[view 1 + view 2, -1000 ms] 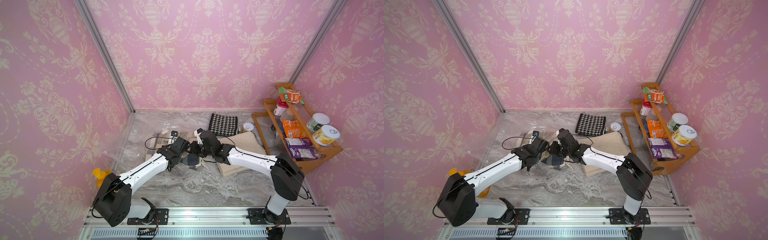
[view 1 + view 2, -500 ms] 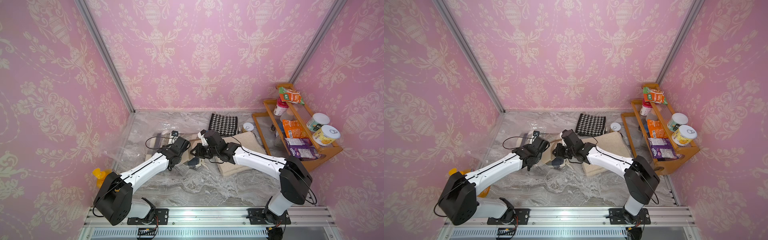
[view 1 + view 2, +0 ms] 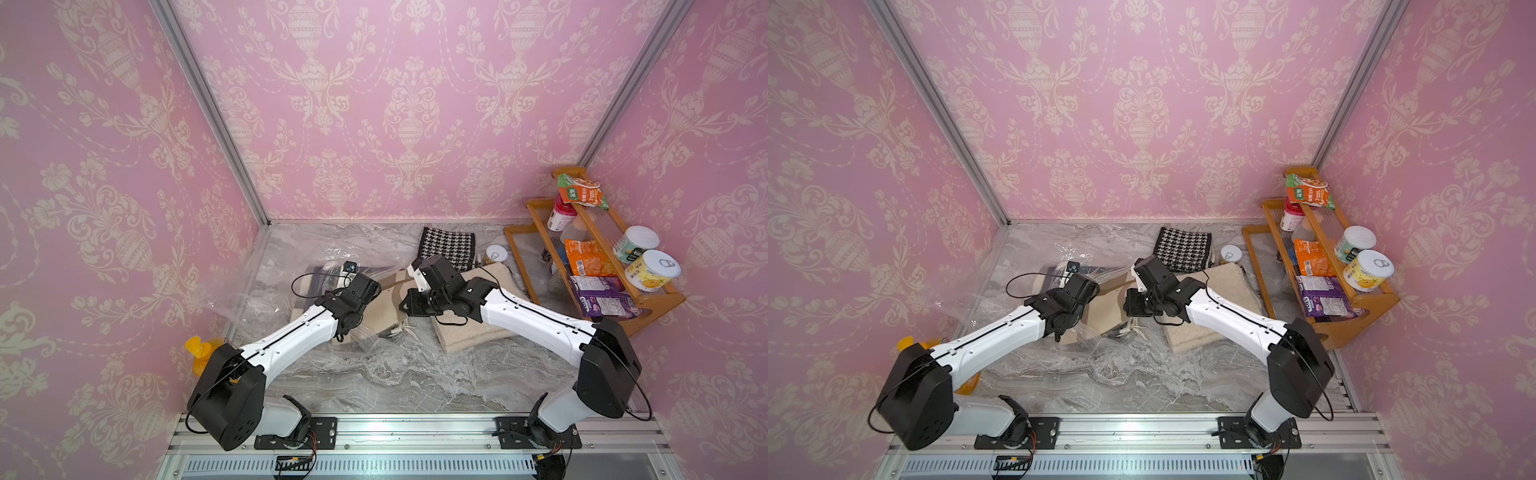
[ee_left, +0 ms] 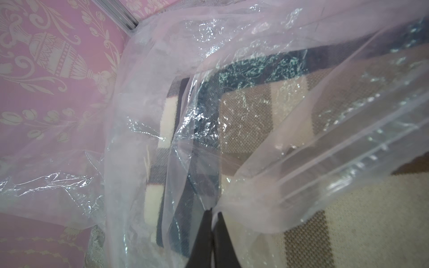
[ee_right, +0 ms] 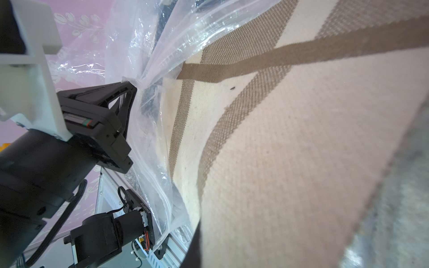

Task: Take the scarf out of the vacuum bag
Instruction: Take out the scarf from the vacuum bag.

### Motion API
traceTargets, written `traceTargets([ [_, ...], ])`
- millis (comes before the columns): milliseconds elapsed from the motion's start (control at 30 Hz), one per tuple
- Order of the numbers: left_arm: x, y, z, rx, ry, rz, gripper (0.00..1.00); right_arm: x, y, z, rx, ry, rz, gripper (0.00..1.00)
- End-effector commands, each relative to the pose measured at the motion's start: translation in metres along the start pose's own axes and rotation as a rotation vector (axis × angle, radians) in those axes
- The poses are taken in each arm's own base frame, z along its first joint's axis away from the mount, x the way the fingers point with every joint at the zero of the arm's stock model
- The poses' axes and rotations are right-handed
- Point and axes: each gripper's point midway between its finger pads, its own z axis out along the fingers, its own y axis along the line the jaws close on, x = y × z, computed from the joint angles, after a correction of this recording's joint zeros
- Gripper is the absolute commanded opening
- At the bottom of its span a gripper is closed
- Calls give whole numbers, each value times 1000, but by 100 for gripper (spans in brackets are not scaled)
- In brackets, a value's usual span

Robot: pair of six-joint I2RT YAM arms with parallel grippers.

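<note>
The vacuum bag (image 3: 249, 299) (image 3: 963, 299), clear crinkled plastic, lies at the table's left-centre. My left gripper (image 4: 214, 210) is shut, pinching a gathered fold of the bag (image 4: 255, 58) at its mouth; the right wrist view shows that same pinch by the left gripper (image 5: 132, 87). The scarf (image 3: 388, 299) (image 3: 1106, 307), beige with brown stripes, sticks out of the bag's mouth toward my right gripper (image 3: 405, 305). In the right wrist view the scarf (image 5: 290, 150) drapes over the jaws, leaving one dark finger (image 5: 194, 246) showing. A dark plaid cloth (image 4: 204, 111) lies deeper inside the bag.
A houndstooth cloth (image 3: 446, 247) lies at the back and a fuzzy beige cloth (image 3: 469, 328) under my right arm. A small tin (image 3: 495, 253) stands beside the wooden rack (image 3: 648, 307) of snacks and cans at the right. A yellow object (image 3: 199, 349) sits by the left wall.
My right gripper has shifted right, drawing more of the beige scarf out of the bag's mouth. The left gripper has kept its pinch on the plastic almost in place.
</note>
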Motion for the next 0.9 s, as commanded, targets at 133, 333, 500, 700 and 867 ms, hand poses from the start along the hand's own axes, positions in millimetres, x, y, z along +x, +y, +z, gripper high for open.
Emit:
traceTargets([
  [133, -7, -2, 2, 3, -5, 3, 0, -16, -7, -35, 53, -69, -151, 11],
  [333, -6, -2, 3, 3, -3, 5, 0, -18, -18, -54, 105, -81, -171, 10],
  [500, -6, -3, 3, 7, -1, 2, 0, -17, -24, -71, 138, -79, -184, 10],
  [700, -7, -4, 3, 11, -3, 2, 0, -15, -35, -88, 182, -77, -201, 8],
  [867, -8, -5, 3, 14, -2, 1, 0, -13, -47, -100, 230, -63, -221, 9],
])
